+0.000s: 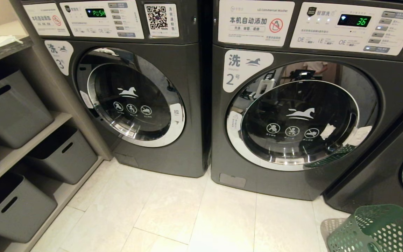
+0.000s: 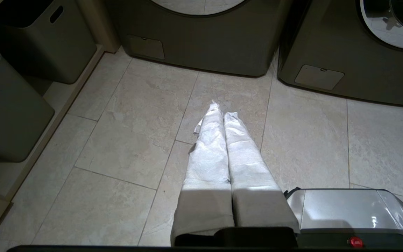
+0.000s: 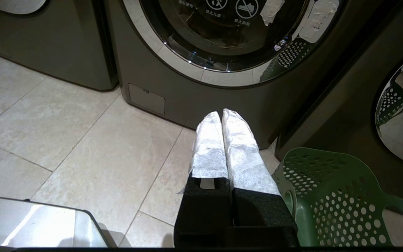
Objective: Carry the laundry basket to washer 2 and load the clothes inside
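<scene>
On the pale tiled floor (image 1: 194,217), two dark grey front-loading washers stand side by side against the back edge, each with its round glass door shut. Washer 2 (image 1: 292,115) is the right-hand one of the pair, its white label with a horse and the numeral 2 at the upper left of the door and its display lit green; the washer labelled 3 (image 1: 131,98) stands just beside it on the left. The laundry basket (image 1: 380,231), dark green with round holes through its walls, sits on the floor at the near right corner of the head view, in front of and to the right of washer 2's door; its reflection shows in the chrome rim of that door. Only part of its inside can be seen, and the clothes cannot be made out. The right claw (image 3: 222,115) hangs low over the floor just beside the basket's rim, pointing at the base of washer 2, its white-wrapped fingers pressed together with nothing between them. The left claw (image 2: 219,108) hangs over bare tiles in front of the gap between the two washers, its fingers likewise together and holding nothing. At the left edge of the floor a shelf unit (image 1: 23,154) carries plain grey storage bins (image 1: 9,108).
</scene>
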Available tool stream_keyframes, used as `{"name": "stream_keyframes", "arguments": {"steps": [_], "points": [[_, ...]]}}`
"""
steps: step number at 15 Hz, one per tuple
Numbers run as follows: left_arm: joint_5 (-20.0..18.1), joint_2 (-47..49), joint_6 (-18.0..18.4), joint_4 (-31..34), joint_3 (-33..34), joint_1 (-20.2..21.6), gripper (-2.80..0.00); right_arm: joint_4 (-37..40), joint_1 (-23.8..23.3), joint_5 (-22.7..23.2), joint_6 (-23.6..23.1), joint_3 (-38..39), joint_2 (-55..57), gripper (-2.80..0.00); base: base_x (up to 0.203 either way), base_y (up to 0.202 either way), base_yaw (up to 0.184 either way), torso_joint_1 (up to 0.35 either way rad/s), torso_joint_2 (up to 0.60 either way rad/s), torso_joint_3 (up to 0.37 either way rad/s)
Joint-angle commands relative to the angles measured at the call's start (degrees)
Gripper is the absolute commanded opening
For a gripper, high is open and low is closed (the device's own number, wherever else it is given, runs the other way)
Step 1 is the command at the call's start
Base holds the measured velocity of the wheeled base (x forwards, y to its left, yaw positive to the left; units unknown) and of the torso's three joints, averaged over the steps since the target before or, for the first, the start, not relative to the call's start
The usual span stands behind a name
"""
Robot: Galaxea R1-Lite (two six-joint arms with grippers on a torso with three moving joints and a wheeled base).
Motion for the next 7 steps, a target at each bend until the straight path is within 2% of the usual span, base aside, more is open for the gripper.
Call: {"name": "stream_keyframes", "arguments": {"steps": [1, 7], "points": [[0.0, -0.1, 0.0, 0.1, 0.0, 0.0, -2.8, 0.1, 0.0, 0.0, -0.1, 0.0, 0.1, -2.8, 0.0, 0.0, 0.0, 0.0, 0.0, 0.0], [0.0, -0.1, 0.0, 0.1, 0.0, 0.0, -2.8, 0.1, 0.0, -0.3, 0.2, 0.0, 0.1, -2.8, 0.0, 0.0, 0.0, 0.0, 0.0, 0.0]]}}
